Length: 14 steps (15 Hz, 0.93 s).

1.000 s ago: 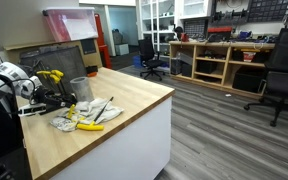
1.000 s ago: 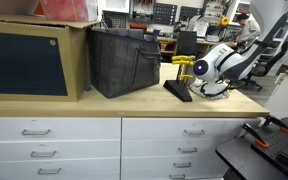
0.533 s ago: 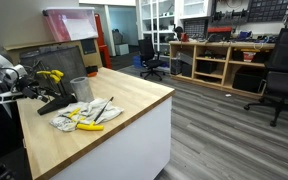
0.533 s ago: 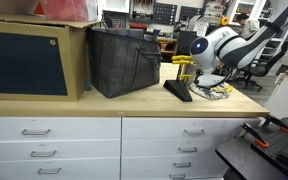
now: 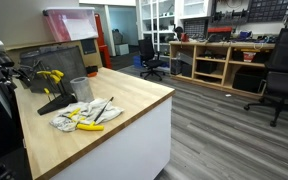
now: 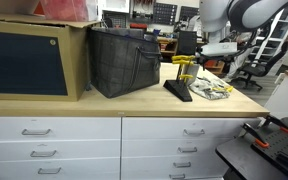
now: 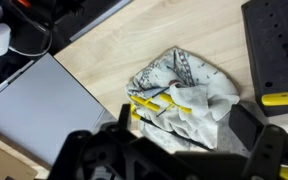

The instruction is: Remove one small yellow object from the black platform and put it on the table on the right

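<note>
The black platform (image 5: 52, 104) (image 6: 177, 90) (image 7: 277, 45) lies on the wooden table (image 5: 134, 95) beside a crumpled white cloth (image 5: 84, 115) (image 7: 184, 85). Small yellow objects (image 5: 50, 75) (image 6: 184, 61) stand over the platform, and one (image 7: 282, 98) shows at its edge in the wrist view. More yellow pieces (image 7: 154, 104) (image 5: 88, 125) lie on the cloth. My gripper (image 7: 181, 130) (image 5: 26, 76) (image 6: 216, 50) hangs well above the cloth, open, with nothing between its fingers.
A grey cup (image 5: 80, 88) stands next to the platform. A dark bag (image 6: 124, 60) and a large box (image 6: 34, 55) occupy the far side of the counter. The table's edge (image 5: 149, 112) drops to the floor; office chairs and shelving stand beyond.
The gripper has opened and risen from down by the cloth to well above it. It holds nothing now, and yellow pieces lie on the cloth.
</note>
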Motion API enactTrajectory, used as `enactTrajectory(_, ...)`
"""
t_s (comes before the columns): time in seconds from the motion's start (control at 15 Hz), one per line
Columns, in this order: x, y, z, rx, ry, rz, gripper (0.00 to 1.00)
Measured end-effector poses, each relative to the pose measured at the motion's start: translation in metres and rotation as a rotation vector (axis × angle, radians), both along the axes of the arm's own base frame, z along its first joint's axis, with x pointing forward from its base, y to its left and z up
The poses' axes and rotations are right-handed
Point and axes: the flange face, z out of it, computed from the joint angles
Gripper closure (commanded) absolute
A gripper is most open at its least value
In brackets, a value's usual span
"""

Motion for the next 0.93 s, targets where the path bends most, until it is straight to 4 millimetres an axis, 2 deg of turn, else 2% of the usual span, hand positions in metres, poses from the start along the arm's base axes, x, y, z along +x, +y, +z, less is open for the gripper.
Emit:
enactTrajectory(0.33,-0.009,0.000,0.032,0.184,0.152,0.028,0.00)
enactTrajectory(0.67,-0.015,-0.008,0.041,0.228,0.327,0.182,0.00)
enactTrajectory(0.93,-0.012,-0.015,0.047,0.236,0.406,0.312,0.00)
